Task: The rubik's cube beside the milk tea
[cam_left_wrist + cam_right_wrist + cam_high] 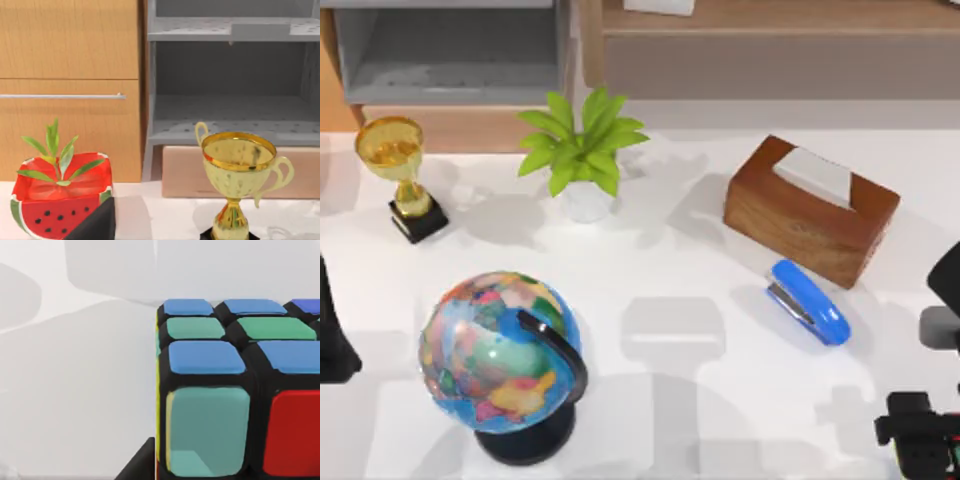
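Glossy gold trophy (400,170); wooden tissue box (810,210); shiny plastic stapler (808,302).

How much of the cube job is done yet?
Nothing looks finished. In hand: the right gripper, at the table's lower right, sits close against the rubik's cube. Left: carrying it to its spot. The left arm is parked at the left edge.

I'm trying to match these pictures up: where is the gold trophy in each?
Top view: gold trophy at the far left.
Left wrist view: trophy in front of the grey shelf.
Right wrist view: a rubik's cube close up instead.
Shared landmark: the grey shelf.
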Controlling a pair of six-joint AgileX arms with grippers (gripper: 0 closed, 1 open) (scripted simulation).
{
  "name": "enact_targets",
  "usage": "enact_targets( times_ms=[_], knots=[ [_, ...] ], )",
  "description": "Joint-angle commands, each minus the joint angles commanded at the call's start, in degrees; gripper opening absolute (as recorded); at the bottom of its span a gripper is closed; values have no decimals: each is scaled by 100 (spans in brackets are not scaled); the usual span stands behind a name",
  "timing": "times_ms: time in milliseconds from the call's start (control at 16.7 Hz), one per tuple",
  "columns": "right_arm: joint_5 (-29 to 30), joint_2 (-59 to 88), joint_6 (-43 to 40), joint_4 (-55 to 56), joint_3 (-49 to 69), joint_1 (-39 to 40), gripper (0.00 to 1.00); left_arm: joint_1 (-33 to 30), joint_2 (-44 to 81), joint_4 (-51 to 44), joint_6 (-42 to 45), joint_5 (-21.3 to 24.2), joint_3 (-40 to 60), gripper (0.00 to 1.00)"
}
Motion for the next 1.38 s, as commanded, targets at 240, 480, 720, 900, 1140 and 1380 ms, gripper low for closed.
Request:
enact_targets(
  times_ms=[240,480,720,900,1140,1380],
  knots=[
    [0,50,-2,-2,-54,2,0,0,0,0,0,0,0,100],
    [0,50,-2,-2,-54,2,23,0,0,0,0,0,0,100],
    [0,50,-2,-2,-54,2,53,0,0,0,0,0,0,100],
    [0,50,-2,-2,-54,2,75,0,0,0,0,0,0,100],
    [0,50,-2,-2,-54,2,100,0,0,0,0,0,0,100],
    [0,50,-2,-2,-54,2,100,0,0,0,0,0,0,100]
  ],
)
